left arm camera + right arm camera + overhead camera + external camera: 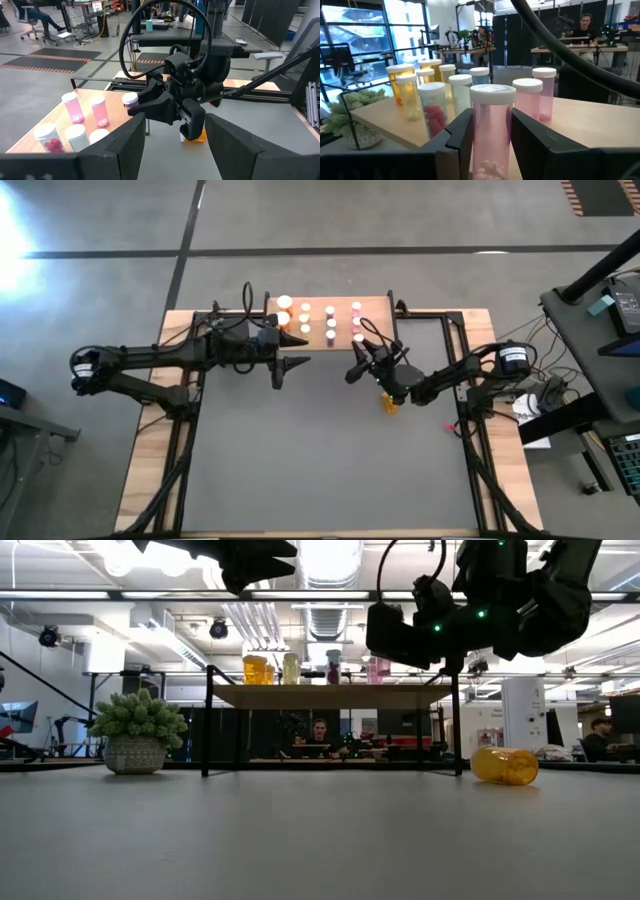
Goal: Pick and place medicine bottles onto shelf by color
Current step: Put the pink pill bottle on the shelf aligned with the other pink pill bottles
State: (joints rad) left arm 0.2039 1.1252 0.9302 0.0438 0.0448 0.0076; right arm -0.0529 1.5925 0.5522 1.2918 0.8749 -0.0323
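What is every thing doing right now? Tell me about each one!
Right gripper: shut on the pink bottle, upright, above the shelf.
Left gripper: open, holding nothing, beside the shelf.
Orange bottle: lying on its side on the table.
Other bottles: standing upright on the shelf, caps on.
Plant: upright on the table.

Grey table carries shelf of bottles, one orange bottle lying aside

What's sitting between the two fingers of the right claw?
A pink bottle with a white cap. The right claw grips it above the shelf, as the right wrist view shows.
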